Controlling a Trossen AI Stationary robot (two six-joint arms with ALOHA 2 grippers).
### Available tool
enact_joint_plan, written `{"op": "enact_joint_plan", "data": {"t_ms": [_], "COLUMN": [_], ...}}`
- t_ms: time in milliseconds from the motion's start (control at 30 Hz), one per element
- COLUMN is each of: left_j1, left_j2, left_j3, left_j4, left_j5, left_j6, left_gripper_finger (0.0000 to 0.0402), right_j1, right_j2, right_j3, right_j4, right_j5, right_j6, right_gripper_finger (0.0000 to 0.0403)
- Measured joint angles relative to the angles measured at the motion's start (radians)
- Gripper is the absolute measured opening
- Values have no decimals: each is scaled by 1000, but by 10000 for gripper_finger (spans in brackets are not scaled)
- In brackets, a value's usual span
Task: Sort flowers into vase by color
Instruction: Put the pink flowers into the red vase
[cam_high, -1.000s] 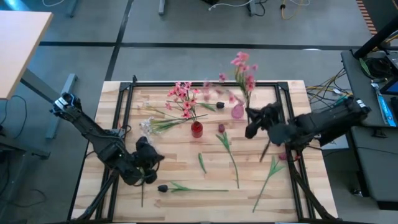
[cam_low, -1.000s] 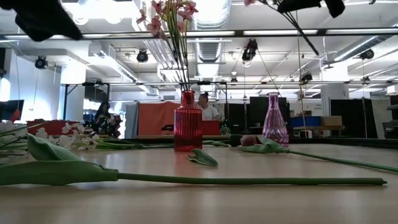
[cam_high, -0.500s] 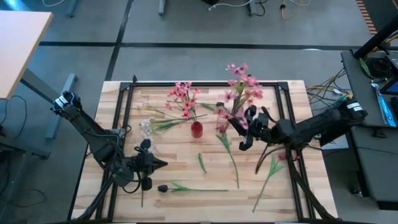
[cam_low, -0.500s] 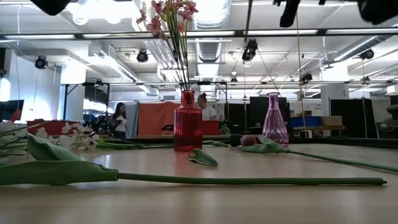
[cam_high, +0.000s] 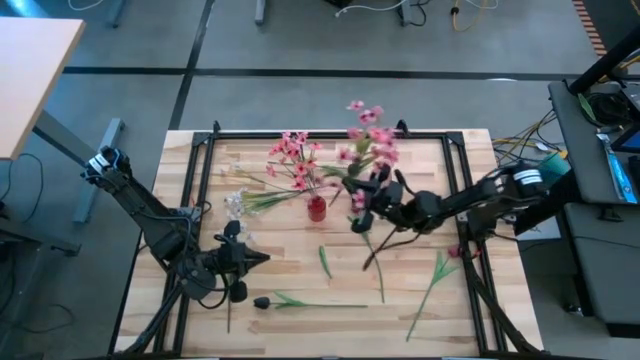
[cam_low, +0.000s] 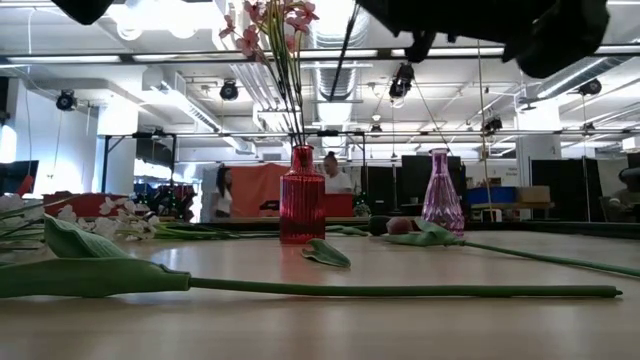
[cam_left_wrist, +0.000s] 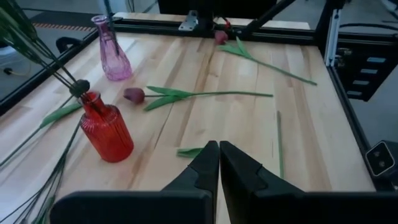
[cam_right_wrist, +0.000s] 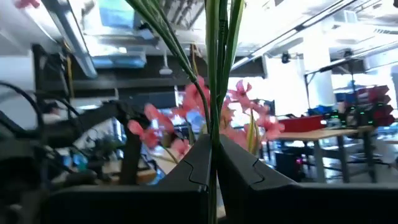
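Observation:
My right gripper hangs over the table's middle, just right of the red vase, and is shut on a pink flower spray. The red vase holds several pink flowers. The pink vase stands behind it; in the high view my right arm hides it. White sprigs and dark tulips lie flat on the wood. My left gripper is shut with nothing in it, above the table's near left. My right gripper pinches the spray's green stems between its two fingers, which lie across them. The fingers come from the table's right, slanting upward. The spray is lifted clear, blossoms up and toward the far edge, and its stem end trails below the gripper.
A loose green leaf lies near the table's centre. A red-budded flower lies at the near right, and a long tulip stem runs below my right gripper. A black frame borders the table. People stand in the room beyond.
My right gripper has gone toward the table's left, from above the pink vase toward the red vase, and has tipped its fingers upward. The pink spray has travelled with it, still clear of the table. My left gripper has turned a little in place.

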Motion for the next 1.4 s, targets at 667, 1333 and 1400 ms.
{"op": "enact_joint_plan", "data": {"t_ms": [667,1333,1400], "left_j1": [0,0,0], "left_j2": [0,0,0], "left_j3": [0,-1,-1], "left_j4": [-16,-21,-21], "left_j5": [2,1,1], "left_j6": [-22,-23,-23], "left_gripper_finger": [0,0,0], "right_j1": [-55,-73,-73], "right_j2": [182,285,284], "right_j3": [104,121,121], "right_j4": [41,91,90], "right_j5": [-9,-16,-16], "right_j6": [-84,-99,-99], "right_gripper_finger": [12,13,13]}}
